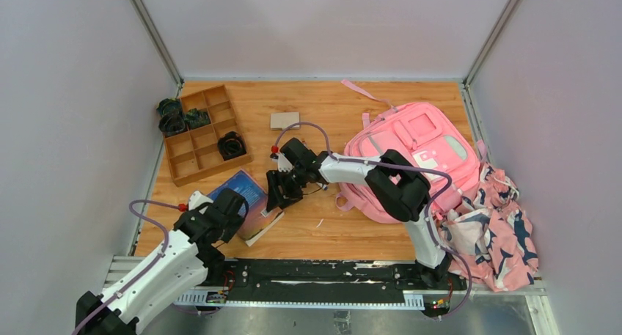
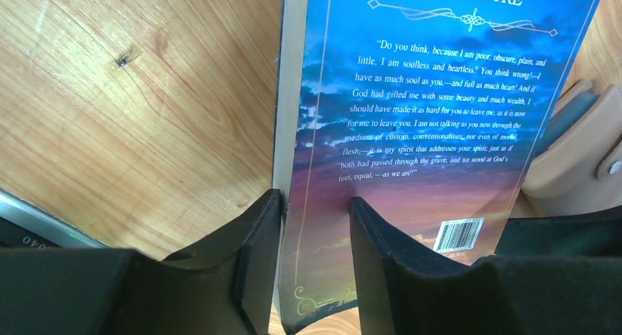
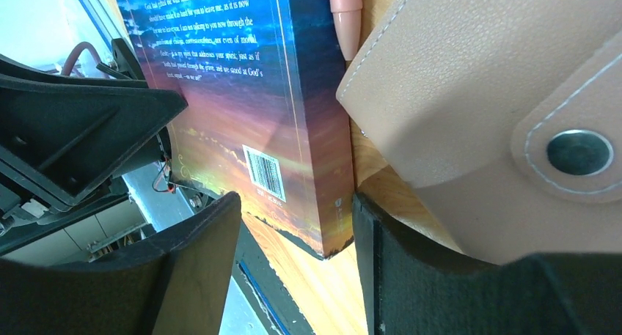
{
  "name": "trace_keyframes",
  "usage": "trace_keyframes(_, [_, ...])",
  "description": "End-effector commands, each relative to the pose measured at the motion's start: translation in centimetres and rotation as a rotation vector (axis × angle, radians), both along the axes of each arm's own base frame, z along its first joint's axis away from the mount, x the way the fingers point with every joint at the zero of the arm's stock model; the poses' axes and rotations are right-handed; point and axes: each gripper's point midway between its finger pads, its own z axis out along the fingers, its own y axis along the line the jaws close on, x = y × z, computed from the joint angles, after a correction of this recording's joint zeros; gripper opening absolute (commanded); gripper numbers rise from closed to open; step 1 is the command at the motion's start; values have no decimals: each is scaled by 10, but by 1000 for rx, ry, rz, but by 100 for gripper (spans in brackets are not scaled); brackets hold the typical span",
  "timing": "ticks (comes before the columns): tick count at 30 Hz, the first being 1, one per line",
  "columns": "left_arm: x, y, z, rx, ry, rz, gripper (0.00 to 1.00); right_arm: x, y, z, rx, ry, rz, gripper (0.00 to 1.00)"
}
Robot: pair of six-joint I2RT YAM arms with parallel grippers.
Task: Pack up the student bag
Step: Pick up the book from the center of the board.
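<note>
The student bag (image 1: 414, 148), a large pink backpack, lies at the right of the table. A blue "Jane Eyre" book (image 1: 248, 188) lies left of it, and its near end is raised off the wood. My left gripper (image 1: 236, 207) is part open at the book's near page-edge corner (image 2: 411, 93); one finger is at the page edge and the other on the cover. My right gripper (image 1: 282, 190) is open. It straddles the book's barcode corner (image 3: 264, 130), with one finger touching the spine. The bag is out of both wrist views.
A tan leather case with a snap (image 3: 484, 93) lies against the book's spine; it also shows in the left wrist view (image 2: 579, 152). A pink pen (image 3: 345, 12) lies beside the spine. There are a wooden divider tray (image 1: 202, 133), a tan card (image 1: 284, 120) and a patterned cloth bundle (image 1: 499, 232).
</note>
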Motion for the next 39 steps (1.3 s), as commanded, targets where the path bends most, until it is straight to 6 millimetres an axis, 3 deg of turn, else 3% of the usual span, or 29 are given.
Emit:
trace_keyframes(1, [17,-23,18,-127,-86,-2,44,-40,10,-6,17,86,96,61])
trace_keyframes(5, [16,-21,14,-116,-79,-2,69,-40,10,-8,15,93,94,60])
trace_keyframes(11, [3,-18,-10,-98,8,20,73,-40,11,-9,13,93,92,60])
trace_keyframes(14, [1,-17,-14,-94,18,22,65,-40,11,-10,11,97,93,60])
trace_keyframes(19, [8,-19,-3,-102,-25,10,32,-41,11,-11,11,98,97,60])
trace_keyframes(21, [11,-19,5,-104,-49,4,14,-41,12,-10,13,97,100,60])
trace_keyframes(24, [14,-18,17,-100,-77,-3,1,-41,12,-10,12,97,102,60])
trace_keyframes(31, [17,-16,52,-97,-157,-54,0,-41,11,-2,22,90,113,59])
trace_keyframes(36, [17,-5,94,-57,-251,-104,0,-44,4,14,26,74,129,60])
trace_keyframes(39, [17,-2,125,-58,-331,-140,0,-42,-3,33,55,66,124,61])
